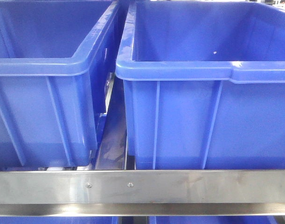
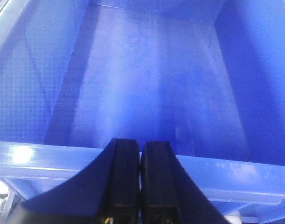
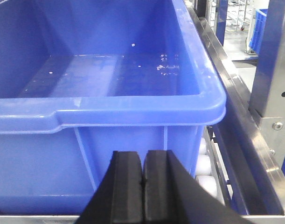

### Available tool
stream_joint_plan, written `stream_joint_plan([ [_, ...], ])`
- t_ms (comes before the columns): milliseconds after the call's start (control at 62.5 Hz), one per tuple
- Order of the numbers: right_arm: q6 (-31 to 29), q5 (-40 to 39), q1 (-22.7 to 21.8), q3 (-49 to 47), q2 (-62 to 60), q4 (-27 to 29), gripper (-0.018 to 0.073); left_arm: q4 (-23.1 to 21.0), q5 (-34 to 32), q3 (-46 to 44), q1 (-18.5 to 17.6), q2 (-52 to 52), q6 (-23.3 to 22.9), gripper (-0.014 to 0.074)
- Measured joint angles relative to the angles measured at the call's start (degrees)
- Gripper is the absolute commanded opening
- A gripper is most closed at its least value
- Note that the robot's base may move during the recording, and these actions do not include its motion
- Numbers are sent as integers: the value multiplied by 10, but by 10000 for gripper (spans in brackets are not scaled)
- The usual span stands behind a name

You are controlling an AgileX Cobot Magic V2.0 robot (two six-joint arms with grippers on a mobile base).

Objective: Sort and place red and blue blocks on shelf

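left bin (image 1: 44,70) — bare inside | right bin (image 1: 203,70) — specks only

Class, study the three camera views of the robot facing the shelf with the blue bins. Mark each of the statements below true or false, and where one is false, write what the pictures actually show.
1. Two blue bins sit side by side on the shelf. True: the left bin and the right bin stand next to each other with a gap between them.
2. The left gripper is wide open. False: its fingers are pressed together.
3. The right gripper holds a red block. False: its fingers are closed with nothing visible between them.
4. White rollers show beside the bin in the right wrist view. True.
5. A blue block lies inside the left bin. False: no block is visible in it.
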Motion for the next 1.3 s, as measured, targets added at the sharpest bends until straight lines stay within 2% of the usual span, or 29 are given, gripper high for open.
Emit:
stream_joint_plan([
  [448,0,0,0,0,0,0,49,10,0,1,0,-8,0,144],
  [672,0,0,0,0,0,0,49,32,-8,46,0,-112,0,144],
  [1008,0,0,0,0,0,0,49,35,-49,200,0,-319,0,144],
  [1295,0,1,0,0,0,1,49,35,-76,232,0,-332,0,144],
])
